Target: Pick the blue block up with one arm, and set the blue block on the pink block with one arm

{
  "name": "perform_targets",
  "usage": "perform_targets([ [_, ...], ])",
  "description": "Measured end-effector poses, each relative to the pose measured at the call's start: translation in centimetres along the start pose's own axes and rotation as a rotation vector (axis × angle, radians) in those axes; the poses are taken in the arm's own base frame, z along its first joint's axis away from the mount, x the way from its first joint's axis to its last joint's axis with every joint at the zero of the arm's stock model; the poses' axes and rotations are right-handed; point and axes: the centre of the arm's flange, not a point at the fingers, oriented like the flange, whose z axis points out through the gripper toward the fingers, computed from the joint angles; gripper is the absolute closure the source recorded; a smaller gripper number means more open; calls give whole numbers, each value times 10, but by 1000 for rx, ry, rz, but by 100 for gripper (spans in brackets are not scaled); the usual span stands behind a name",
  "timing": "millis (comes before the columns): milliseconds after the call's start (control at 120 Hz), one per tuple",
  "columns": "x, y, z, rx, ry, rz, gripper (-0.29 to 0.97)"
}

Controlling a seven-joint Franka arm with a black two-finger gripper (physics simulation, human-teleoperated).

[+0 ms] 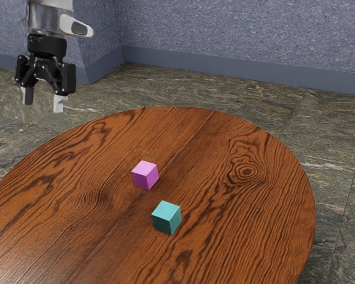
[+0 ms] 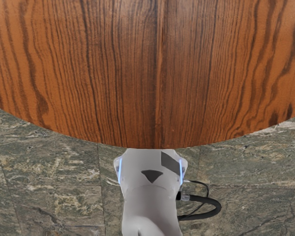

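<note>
The gripper (image 1: 43, 105) hangs wide and empty over the table (image 1: 242, 195) edge at the exterior view's left. The blue block (image 1: 167, 216) and pink block (image 1: 145, 174) sit near each other but apart, mid-table, with bare wood around them.

A round wooden table (image 1: 236, 236) stands here, its red-brown top marked with bold dark grain and a ringed knot toward the exterior view's right. Under it runs a floor (image 1: 331, 118) of large stone tiles, grey-green veined with brown. Behind is a speckled blue-grey wall (image 1: 254, 29) with a darker skirting (image 1: 254, 66), jutting forward at a corner toward the exterior view's left. The light is soft and even.
</note>
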Motion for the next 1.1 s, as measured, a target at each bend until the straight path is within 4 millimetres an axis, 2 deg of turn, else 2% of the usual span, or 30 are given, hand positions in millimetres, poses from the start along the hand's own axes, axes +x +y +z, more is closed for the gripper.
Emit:
perform_targets([
  [75, 22, 0, -6, -1, 123, -6, 0],
  [125, 50, 1, -1, -2, 160, -14, 0],
  [175, 87, 7, 12, 17, 183, -18, 0],
  [208, 107, 28, 26, 35, 197, 8, 0],
  [275, 136, 95, 73, 82, 211, 96, 0],
  [333, 149, 121, 117, 105, 232, 114, 0],
  [383, 153, 129, 147, 112, 265, 104, 0],
  [442, 162, 132, 174, 93, 297, 85, 0],
  [642, 222, 130, 230, -16, 355, 19, 0],
  [767, 241, 135, 249, -39, 377, 2, 0],
  [908, 238, 160, 261, -36, 389, 26, 0],
  [1100, 246, 163, 281, -49, 370, 5, 0],
])
